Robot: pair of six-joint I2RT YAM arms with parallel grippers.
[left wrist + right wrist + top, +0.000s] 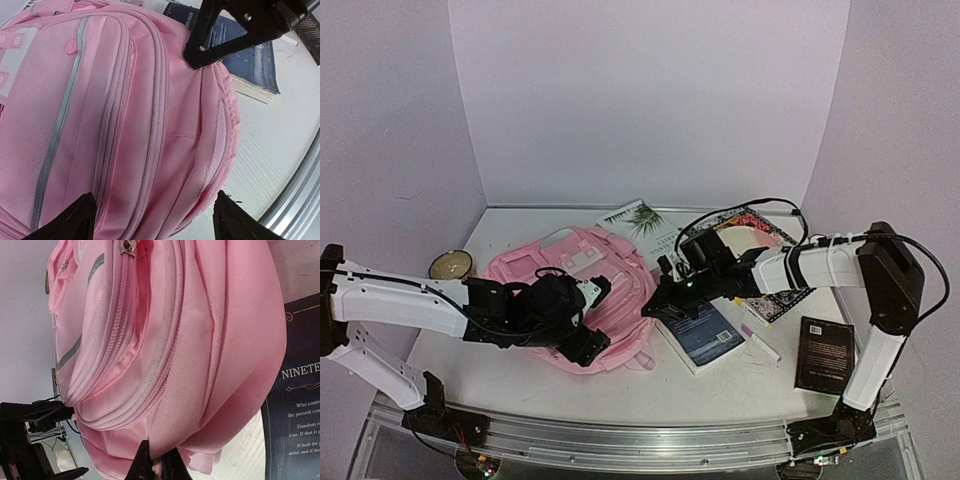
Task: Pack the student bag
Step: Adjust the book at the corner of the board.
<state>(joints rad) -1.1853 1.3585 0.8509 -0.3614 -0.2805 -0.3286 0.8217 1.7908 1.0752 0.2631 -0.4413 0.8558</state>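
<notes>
White table [520,375] under lilac walls [640,100] is carrying the pink student bag [555,265] left of centre.
The bag is lying front up, its long axis running roughly ten to four o'clock. At its three o'clock a blue book [295,390] is showing "NINETE" and "Freedom is". The left gripper [156,220] is hovering wide above it; the right gripper [158,465] is pinching its edge fabric.

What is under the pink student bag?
The student bag rests on the white table. A dark blue book lies at its edge; whether it reaches underneath cannot be told. The fabric covers everything else beneath.
</notes>
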